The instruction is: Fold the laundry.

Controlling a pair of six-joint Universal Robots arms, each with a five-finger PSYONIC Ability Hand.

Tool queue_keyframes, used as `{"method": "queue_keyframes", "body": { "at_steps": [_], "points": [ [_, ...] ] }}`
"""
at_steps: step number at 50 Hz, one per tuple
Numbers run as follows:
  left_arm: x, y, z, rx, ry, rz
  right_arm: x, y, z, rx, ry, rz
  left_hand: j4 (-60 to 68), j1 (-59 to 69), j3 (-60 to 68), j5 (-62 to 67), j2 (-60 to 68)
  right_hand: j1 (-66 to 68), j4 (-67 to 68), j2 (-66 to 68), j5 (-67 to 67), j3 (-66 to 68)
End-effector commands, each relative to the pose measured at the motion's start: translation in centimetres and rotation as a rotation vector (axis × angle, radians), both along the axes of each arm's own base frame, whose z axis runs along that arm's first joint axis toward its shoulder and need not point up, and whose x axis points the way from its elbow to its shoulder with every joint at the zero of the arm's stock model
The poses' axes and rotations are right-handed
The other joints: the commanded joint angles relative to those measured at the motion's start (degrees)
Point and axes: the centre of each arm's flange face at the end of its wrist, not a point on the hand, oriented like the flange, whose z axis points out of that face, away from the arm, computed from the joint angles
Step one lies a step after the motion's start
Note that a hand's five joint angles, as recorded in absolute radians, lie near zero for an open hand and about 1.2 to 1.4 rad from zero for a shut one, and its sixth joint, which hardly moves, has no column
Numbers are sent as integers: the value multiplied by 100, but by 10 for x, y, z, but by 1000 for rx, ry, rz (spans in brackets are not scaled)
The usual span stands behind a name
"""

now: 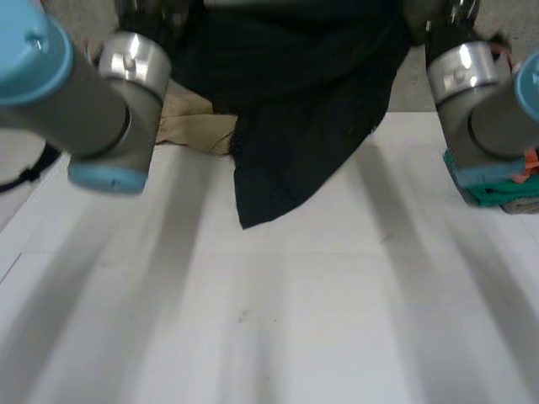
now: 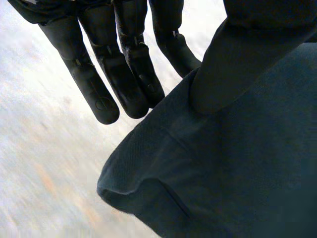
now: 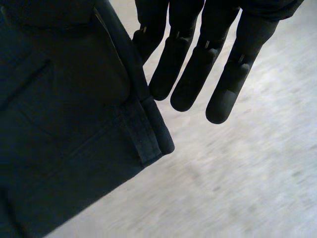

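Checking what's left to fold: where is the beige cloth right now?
In the head view the beige cloth lies at the table's far edge on the left, between the left arm and the hanging dark garment.

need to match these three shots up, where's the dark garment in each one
head view: the dark garment hangs between the two arms, its lowest point down toward the white table.
left wrist view: beside the left robot hand, pinned under its thumb, with a rounded fold past the fingertips.
right wrist view: beside the right robot hand, with its hemmed corner nearest that hand.
shared landmark: the white table, behind the garment in every view.
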Motion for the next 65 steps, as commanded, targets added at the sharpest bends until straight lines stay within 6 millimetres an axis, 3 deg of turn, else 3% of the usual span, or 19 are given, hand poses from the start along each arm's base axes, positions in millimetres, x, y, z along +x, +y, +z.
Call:
{"method": "queue_keyframes", "body": {
  "at_steps": [1,4,8,11,12,15,16,20,28,34,43,48,59,60,63,64,65],
  "points": [
    [15,39,-106,323,-151,-59,-23,46,-105,382,151,-8,1132,1367,1193,1291,1157,1525,1152,1271,1305,1199],
    [17,67,-147,448,-225,-103,-33,69,-143,536,212,-14,1132,1367,1193,1291,1157,1525,1152,1271,1305,1199],
    [24,97,-181,556,-299,-134,-43,91,-171,662,280,-30,1132,1367,1193,1291,1157,1525,1152,1271,1305,1199],
    [29,107,-190,595,-321,-136,-48,98,-178,724,305,-38,934,1169,995,1093,959,1525,1152,1271,1305,1199],
    [32,110,-190,604,-325,-133,-51,101,-179,762,319,-44,133,368,194,292,157,1525,1152,1271,1305,1199],
    [36,112,-186,605,-323,-125,-54,106,-177,821,331,-44,-1317,-1082,-1257,-1158,-1293,1106,734,852,887,781],
    [39,112,-181,602,-321,-123,-55,108,-173,856,333,-43,-2104,-1869,-2044,-1946,-2080,-47,-420,-301,-267,-373],
    [48,112,-171,612,-321,-102,-60,112,-155,926,303,-50,-4241,-4006,-4180,-4082,-4217,-2020,-2393,-2274,-2239,-2345],
    [69,110,-150,673,-303,-45,-74,110,-109,1025,165,-64,-4938,-4703,-4878,-4779,-4914,-3371,-3744,-3625,-3591,-3697],
    [74,109,-150,760,-287,-40,-73,111,-104,1082,196,-41,-4804,-4569,-4743,-4645,-4780,-3927,-4300,-4181,-4147,-4253],
    [66,97,-178,929,-300,-58,-59,104,-141,1033,418,18,-4787,-4552,-4726,-4628,-4763,-4264,-4637,-4518,-4483,-4589],
    [56,85,-189,949,-298,-64,-54,94,-161,981,456,23,-4703,-4468,-4643,-4544,-4679,-4247,-4620,-4501,-4467,-4573],
    [40,74,-205,969,-310,-82,-50,80,-196,945,480,6,-3021,-2787,-2961,-2863,-2997,-3878,-4251,-4132,-4098,-4204],
    [38,74,-206,970,-312,-85,-50,80,-198,943,481,0,-2887,-2652,-2827,-2729,-2863,-3677,-4050,-3931,-3897,-4003],
    [34,78,-209,977,-325,-98,-52,74,-200,920,464,-26,-791,-556,-731,-633,-767,-23,-396,-277,-242,-348],
    [33,80,-207,978,-330,-97,-51,71,-198,893,449,-31,1113,1348,1174,1272,1137,1509,1137,1255,1290,1184],
    [33,80,-205,975,-330,-96,-51,70,-197,884,438,-36,1132,1367,1193,1291,1156,1525,1152,1271,1305,1199]
  ]
}}
